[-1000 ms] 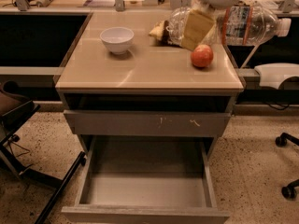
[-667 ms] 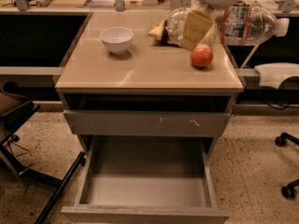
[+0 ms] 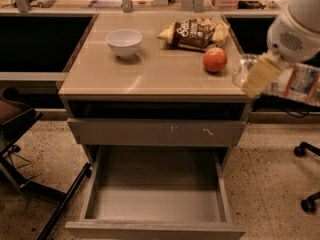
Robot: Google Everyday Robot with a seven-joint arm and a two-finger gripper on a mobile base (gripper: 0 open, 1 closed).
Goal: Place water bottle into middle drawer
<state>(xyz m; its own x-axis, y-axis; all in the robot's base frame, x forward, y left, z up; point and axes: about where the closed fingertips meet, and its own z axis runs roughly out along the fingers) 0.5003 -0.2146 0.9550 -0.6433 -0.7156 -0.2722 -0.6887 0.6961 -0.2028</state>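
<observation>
The water bottle (image 3: 296, 82) is clear and crinkled with a blue-red label band. It lies sideways in the air just off the right edge of the countertop. My gripper (image 3: 256, 80) is shut on it near its left end, with a pale finger (image 3: 262, 73) across its front. The white arm (image 3: 296, 31) comes down from the upper right. The middle drawer (image 3: 157, 196) is pulled open low in front of the cabinet, with a bare grey floor. The bottle is above and to the right of it.
On the countertop (image 3: 150, 76) stand a white bowl (image 3: 124, 43), a chips bag (image 3: 195, 33) and a red apple (image 3: 215, 60). The shut drawer front with pale scratches (image 3: 157, 132) is above the open drawer. A chair base (image 3: 35, 184) is at the left, caster wheels (image 3: 307, 204) at the right.
My gripper has moved right and down with the water bottle, from over the back right of the countertop to beyond its right edge. The chips bag now shows fully.
</observation>
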